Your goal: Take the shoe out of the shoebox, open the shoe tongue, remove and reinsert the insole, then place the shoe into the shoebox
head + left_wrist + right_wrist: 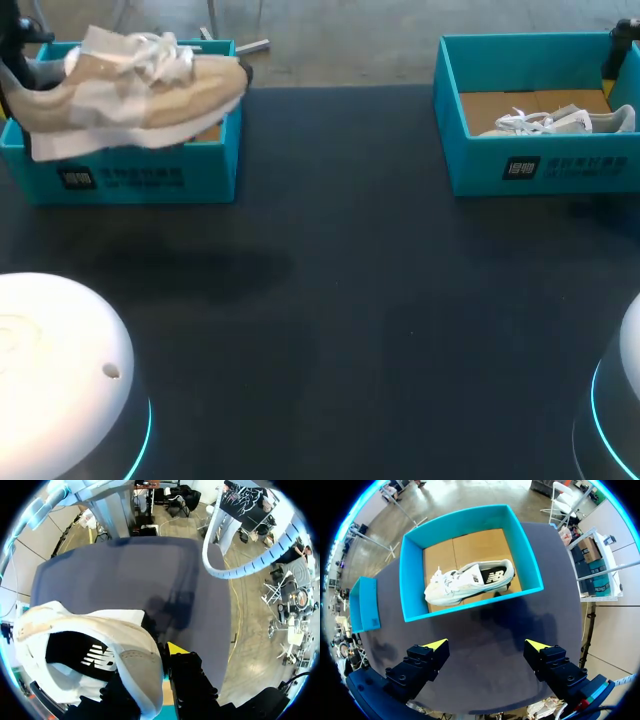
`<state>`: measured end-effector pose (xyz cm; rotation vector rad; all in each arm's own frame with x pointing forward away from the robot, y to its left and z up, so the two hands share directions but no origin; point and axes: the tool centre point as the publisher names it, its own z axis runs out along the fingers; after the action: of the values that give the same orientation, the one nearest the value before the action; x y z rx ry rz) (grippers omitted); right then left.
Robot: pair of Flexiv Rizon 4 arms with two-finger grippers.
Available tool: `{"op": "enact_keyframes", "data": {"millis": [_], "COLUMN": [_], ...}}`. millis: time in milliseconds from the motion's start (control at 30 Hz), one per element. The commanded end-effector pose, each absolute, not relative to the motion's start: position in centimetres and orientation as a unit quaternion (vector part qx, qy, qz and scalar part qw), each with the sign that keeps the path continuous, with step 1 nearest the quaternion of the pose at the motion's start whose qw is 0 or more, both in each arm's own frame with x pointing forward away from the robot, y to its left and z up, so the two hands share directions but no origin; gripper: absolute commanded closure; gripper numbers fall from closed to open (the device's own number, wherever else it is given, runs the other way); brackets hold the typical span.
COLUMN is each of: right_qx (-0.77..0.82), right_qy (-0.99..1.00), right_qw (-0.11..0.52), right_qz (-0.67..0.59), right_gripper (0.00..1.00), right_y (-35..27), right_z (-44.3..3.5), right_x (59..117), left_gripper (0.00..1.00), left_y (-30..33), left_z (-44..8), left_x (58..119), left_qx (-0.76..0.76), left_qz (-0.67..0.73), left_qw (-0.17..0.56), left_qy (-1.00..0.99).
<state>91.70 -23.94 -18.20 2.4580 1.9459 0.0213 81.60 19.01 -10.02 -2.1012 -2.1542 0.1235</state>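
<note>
- While it is lifted clear of the table, the tan shoe point(130, 95) hangs in the upper left of the head view, sole down, white laces loose, toe pointing toward the frame's middle.
- The left gripper point(152, 675) is clamped on the shoe's heel. One yellow-tipped finger point(176, 649) presses the outside of the heel wall, and the other finger reaches inside the opening.
- Under the shoe, the left shoebox point(140, 175) is teal and open-topped and stands on the table in the upper left corner.
- In the upper right of the head view stands the right shoebox point(540, 165), also teal, with a white shoe point(560, 122) lying on its brown cardboard floor.
- The right gripper point(486, 646) hovers over bare table just before that box, with its fingers spread wide and nothing between them.
- The table point(350, 300) is dark and matte, with a soft shadow left of the middle.
- Two rounded white bases ringed with cyan light fill the lower corners: the left base point(55, 370) and the right base point(625, 400).
</note>
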Motion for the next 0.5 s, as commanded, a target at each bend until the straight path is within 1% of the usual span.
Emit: {"op": "enact_keyframes", "data": {"millis": [33, 500], "right_qx": [0.784, 0.784], "right_qy": [0.621, 0.621], "right_qw": [0.003, 0.003], "right_qz": [0.007, 0.007], "right_gripper": [0.00, 0.00], "right_y": [-24.0, -24.0], "right_z": [-18.2, -18.2], "right_x": [91.7, 91.7], "left_gripper": [1.00, 1.00], "left_y": [17.9, 13.5], "left_z": [-9.7, -11.7], "left_x": [78.6, 74.2], "left_qx": [-0.700, -0.714], "left_qz": [-0.050, -0.031], "left_qw": [-0.017, 0.000], "left_qy": [-0.712, -0.699]}}
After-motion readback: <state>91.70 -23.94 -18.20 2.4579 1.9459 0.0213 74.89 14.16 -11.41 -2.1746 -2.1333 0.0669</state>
